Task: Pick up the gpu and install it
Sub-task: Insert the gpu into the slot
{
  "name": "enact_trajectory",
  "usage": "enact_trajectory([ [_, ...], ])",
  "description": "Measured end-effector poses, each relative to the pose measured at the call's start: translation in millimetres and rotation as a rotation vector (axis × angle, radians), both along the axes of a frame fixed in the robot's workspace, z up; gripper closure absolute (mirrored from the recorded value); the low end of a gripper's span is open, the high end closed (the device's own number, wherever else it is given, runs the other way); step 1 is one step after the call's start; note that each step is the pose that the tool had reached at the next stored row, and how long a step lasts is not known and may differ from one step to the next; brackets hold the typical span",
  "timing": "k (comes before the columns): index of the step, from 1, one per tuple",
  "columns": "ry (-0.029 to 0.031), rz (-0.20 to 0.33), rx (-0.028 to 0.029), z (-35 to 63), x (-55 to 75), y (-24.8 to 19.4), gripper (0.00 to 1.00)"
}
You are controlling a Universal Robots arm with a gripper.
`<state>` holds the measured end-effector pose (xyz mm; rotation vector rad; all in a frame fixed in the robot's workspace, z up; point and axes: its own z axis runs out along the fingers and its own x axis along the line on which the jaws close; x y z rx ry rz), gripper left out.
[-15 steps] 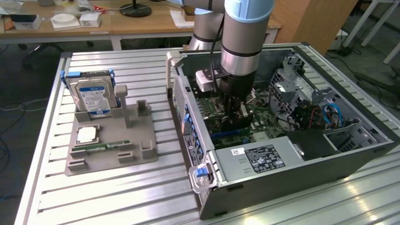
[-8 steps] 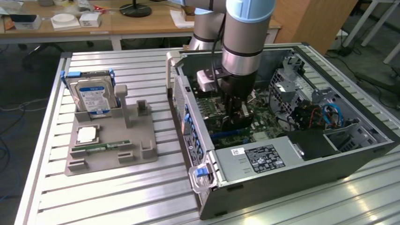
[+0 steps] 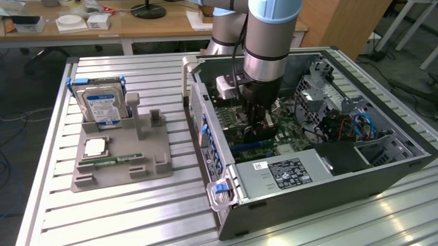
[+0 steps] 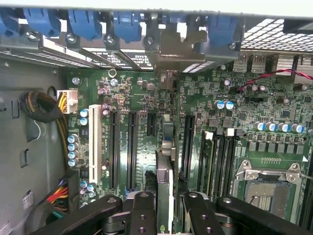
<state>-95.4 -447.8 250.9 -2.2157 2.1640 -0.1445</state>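
My gripper point(image 3: 256, 122) reaches straight down into the open computer case point(image 3: 383, 177), over the green motherboard point(image 3: 291, 128). It is shut on the gpu point(image 3: 257, 137), a thin dark card held on edge between the fingers. In the wrist view the gpu point(image 4: 165, 183) shows edge-on between the two black fingers point(image 4: 142, 215). It runs over the motherboard's point(image 4: 234, 107) long black expansion slots point(image 4: 131, 147) toward the rear slot openings, with its metal end bracket point(image 4: 169, 51) by the blue clips point(image 4: 127, 24). I cannot tell whether its lower edge sits in a slot.
On the slatted table at the exterior view's left, a grey tray point(image 3: 154, 171) holds the silver hard drive point(image 3: 102, 105), a processor chip point(image 3: 94, 147) and a green memory stick point(image 3: 110, 161). The power supply point(image 3: 280, 174) fills the case's near corner. Cable bundles point(image 4: 41, 110) hang beside the board.
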Motion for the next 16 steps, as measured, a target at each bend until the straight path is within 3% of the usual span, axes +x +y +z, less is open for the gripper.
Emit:
enact_trajectory([
  [5, 0.0, 0.0, -0.0001, 1.7, 1.4, 0.0, 0.74],
  [12, 0.0, -0.002, 0.0002, 1.8, 14.3, 0.0, 0.74],
  [16, -0.001, -0.037, 0.0, 1.8, 14.9, 0.6, 0.74],
])
